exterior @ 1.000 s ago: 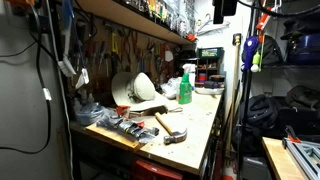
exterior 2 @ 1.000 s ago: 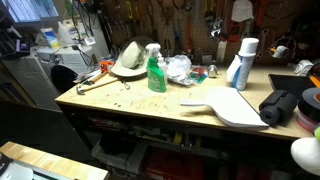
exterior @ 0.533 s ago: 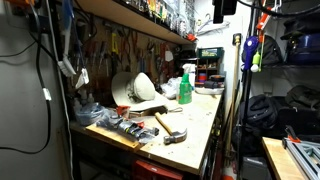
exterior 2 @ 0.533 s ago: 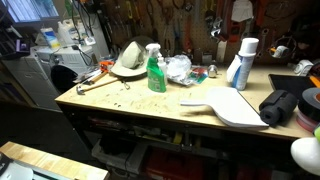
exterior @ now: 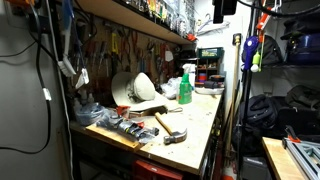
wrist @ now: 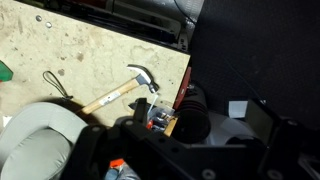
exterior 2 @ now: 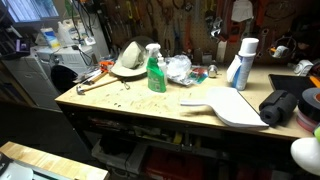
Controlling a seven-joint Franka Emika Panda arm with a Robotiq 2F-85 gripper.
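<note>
In the wrist view my gripper (wrist: 198,115) is high above the end of a wooden workbench (wrist: 90,55). Its two dark fingers are spread wide with nothing between them. Below lies a hammer (wrist: 125,88) with a wooden handle, next to a beige sun hat (wrist: 45,140). A black cylindrical object (wrist: 192,112) and small tools sit at the bench edge under the fingers. In both exterior views the hammer (exterior: 170,128) (exterior 2: 92,83) lies on the bench. A dark block at the top edge of an exterior view (exterior: 224,9) looks like the gripper.
A green spray bottle (exterior 2: 156,70) (exterior: 185,86), a white dustpan-like scoop (exterior 2: 232,105), a blue-and-white can (exterior 2: 243,62), a black roll (exterior 2: 280,105) and the sun hat (exterior 2: 128,58) stand on the bench. Tools hang on the back wall. A shelf (exterior: 130,18) runs above.
</note>
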